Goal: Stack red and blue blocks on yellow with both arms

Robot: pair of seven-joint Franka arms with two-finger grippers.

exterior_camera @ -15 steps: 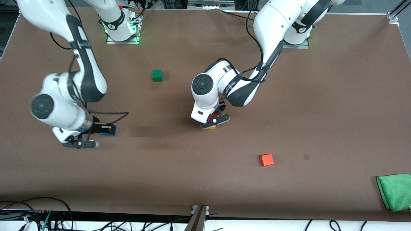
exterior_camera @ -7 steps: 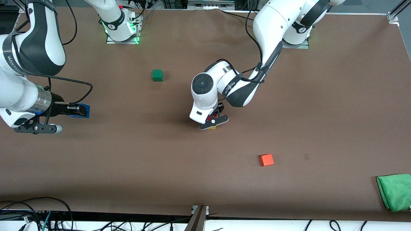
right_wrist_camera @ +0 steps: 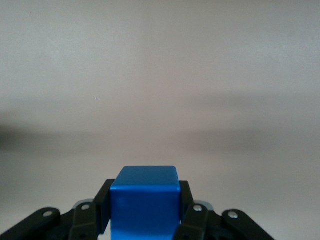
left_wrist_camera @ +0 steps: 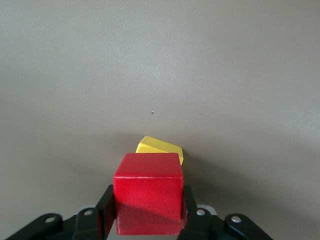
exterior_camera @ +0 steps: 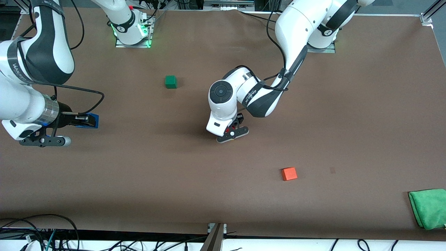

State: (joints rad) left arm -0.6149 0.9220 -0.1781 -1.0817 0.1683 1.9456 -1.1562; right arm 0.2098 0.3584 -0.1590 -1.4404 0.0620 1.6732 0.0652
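Note:
My left gripper [exterior_camera: 232, 131] is shut on the red block [left_wrist_camera: 148, 192], and its fingers [left_wrist_camera: 106, 210] press on two opposite sides. It hangs low over the middle of the table. The yellow cube [left_wrist_camera: 160, 150] lies on the table just under and past the red block, turned at an angle to it and half covered by it; in the front view the hand hides it. My right gripper [exterior_camera: 85, 121] is shut on the blue block [right_wrist_camera: 145, 200], which also shows in the front view as the blue block [exterior_camera: 92, 120], held up over the right arm's end of the table.
A green cube [exterior_camera: 170, 81] sits nearer the robots' bases, between the two arms. An orange cube [exterior_camera: 289, 173] lies nearer the front camera, toward the left arm's end. A folded green cloth [exterior_camera: 428, 208] rests at the table's corner at that end.
The right arm has lifted the blue block and swung it out toward its own end of the table. The left gripper has shifted slightly over the yellow cube, which no longer shows in the front view.

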